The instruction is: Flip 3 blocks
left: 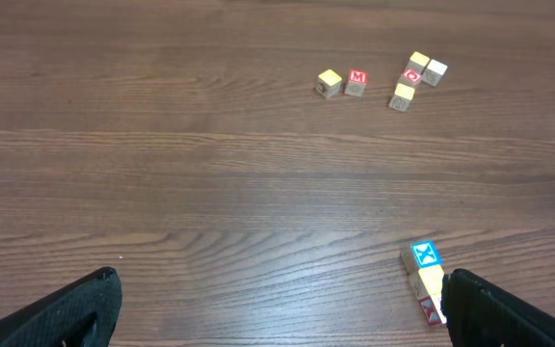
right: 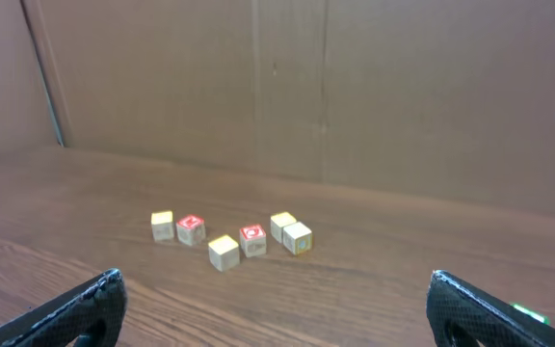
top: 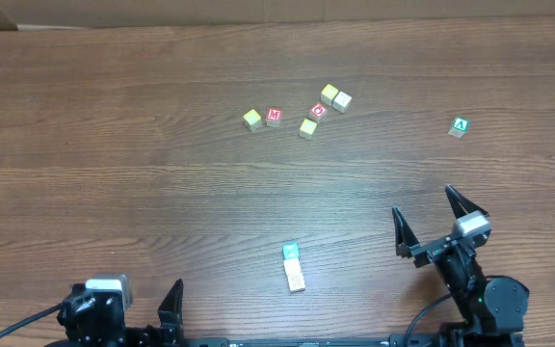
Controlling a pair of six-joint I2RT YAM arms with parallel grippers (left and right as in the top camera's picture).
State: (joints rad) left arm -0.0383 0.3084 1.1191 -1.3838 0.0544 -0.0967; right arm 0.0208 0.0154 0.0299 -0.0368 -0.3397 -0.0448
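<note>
Several small wooden blocks lie on the table. A far cluster holds yellow-topped blocks point(top: 251, 119) point(top: 308, 127) point(top: 330, 93), a cream block point(top: 342, 101), a red "M" cube point(top: 274, 117) and a red "O" cube point(top: 319, 111). A green "A" block point(top: 460, 126) sits alone at the right. A teal block point(top: 291, 252) heads a short row with a cream block point(top: 297, 280) near the front. My left gripper point(left: 282, 289) is open at the front left, its right finger point(left: 509, 313) well to the left of that row. My right gripper point(top: 424, 207) is open and empty, facing the cluster point(right: 224, 252).
Brown wood-grain table point(top: 114, 145) with a cardboard wall point(right: 403, 96) along the far edge. Bare wood lies between the front row and the far cluster.
</note>
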